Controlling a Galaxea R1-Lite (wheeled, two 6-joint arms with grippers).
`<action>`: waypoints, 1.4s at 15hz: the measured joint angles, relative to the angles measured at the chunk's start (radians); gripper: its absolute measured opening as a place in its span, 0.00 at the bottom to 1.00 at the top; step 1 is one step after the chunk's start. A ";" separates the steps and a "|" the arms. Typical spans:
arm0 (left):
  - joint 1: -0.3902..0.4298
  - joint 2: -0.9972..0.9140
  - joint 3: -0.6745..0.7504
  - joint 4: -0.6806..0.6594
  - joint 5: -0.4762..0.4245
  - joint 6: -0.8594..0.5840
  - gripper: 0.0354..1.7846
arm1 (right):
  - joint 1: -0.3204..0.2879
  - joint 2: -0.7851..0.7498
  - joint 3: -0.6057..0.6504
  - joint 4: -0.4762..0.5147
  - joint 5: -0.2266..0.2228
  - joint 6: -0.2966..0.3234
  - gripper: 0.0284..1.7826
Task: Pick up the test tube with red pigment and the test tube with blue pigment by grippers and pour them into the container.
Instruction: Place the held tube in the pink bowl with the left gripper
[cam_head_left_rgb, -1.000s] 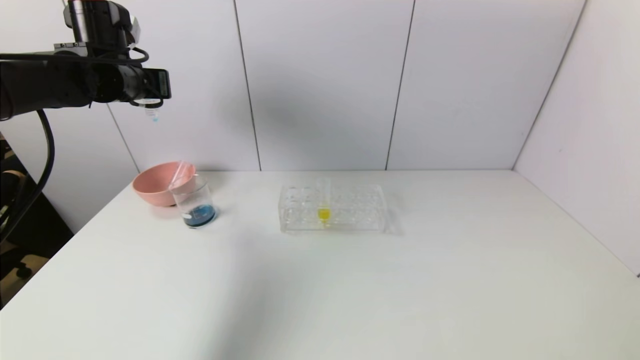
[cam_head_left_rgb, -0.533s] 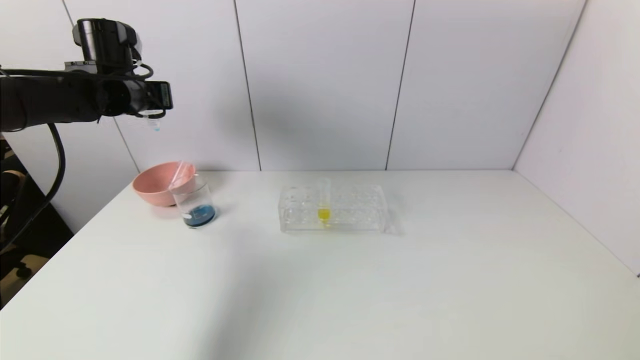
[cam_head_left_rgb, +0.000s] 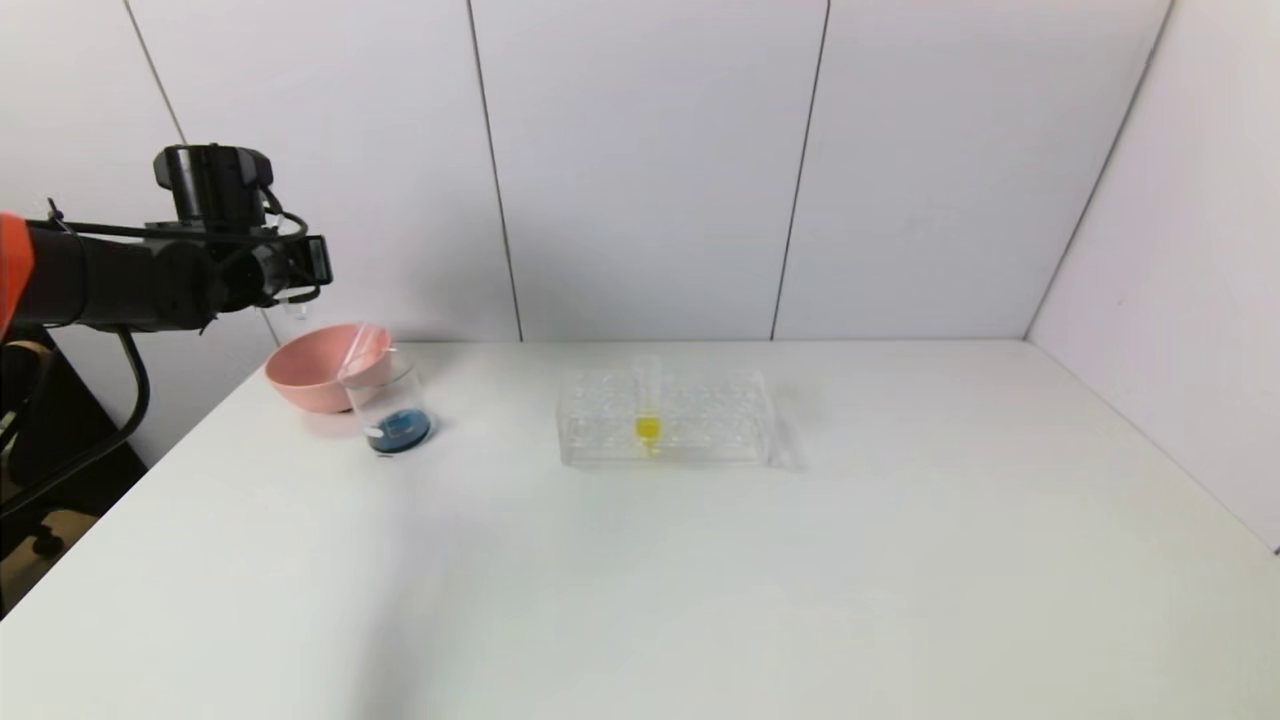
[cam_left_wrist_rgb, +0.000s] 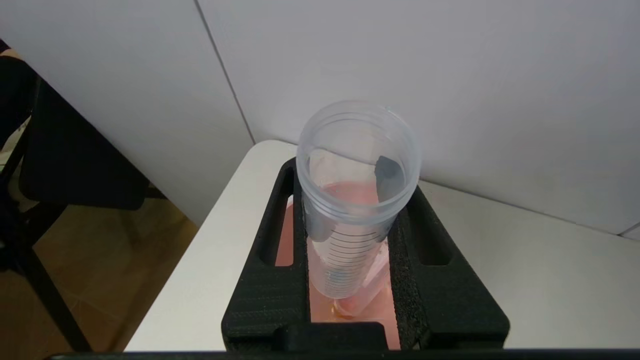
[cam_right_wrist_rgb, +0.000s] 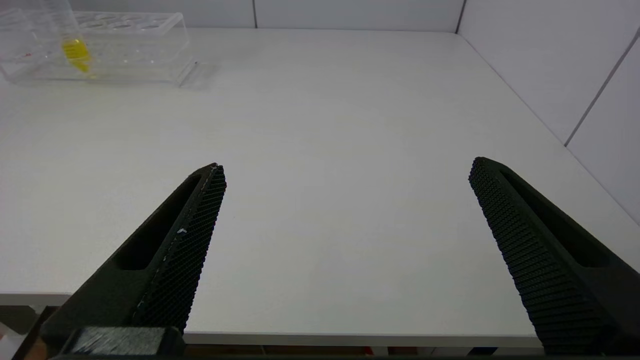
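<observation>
Left gripper (cam_left_wrist_rgb: 350, 305) clamped on emptied tube (cam_left_wrist_rgb: 352, 210), mouth up, directly above pink bowl (cam_head_left_rgb: 315, 368), apparently for discard; beaker (cam_head_left_rgb: 392, 405) just beside.

A plain white worktop (cam_head_left_rgb: 700, 580) filled the lower scene, backed by pale grey wall panels (cam_head_left_rgb: 640, 170) split by thin dark vertical seams. Another pale wall (cam_head_left_rgb: 1190, 250) closed the right side. Left of the worktop lay brown flooring (cam_left_wrist_rgb: 100, 300) and dark furniture (cam_left_wrist_rgb: 65, 150).
</observation>
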 joint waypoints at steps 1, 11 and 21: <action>0.005 0.009 0.014 -0.021 -0.001 0.001 0.24 | 0.000 0.000 0.000 0.000 0.000 0.000 1.00; 0.029 0.093 0.042 -0.080 -0.047 0.005 0.29 | 0.000 0.000 0.000 0.000 0.000 0.000 1.00; 0.031 0.095 0.028 -0.083 -0.047 0.017 0.97 | 0.000 0.000 0.000 0.000 0.000 0.000 1.00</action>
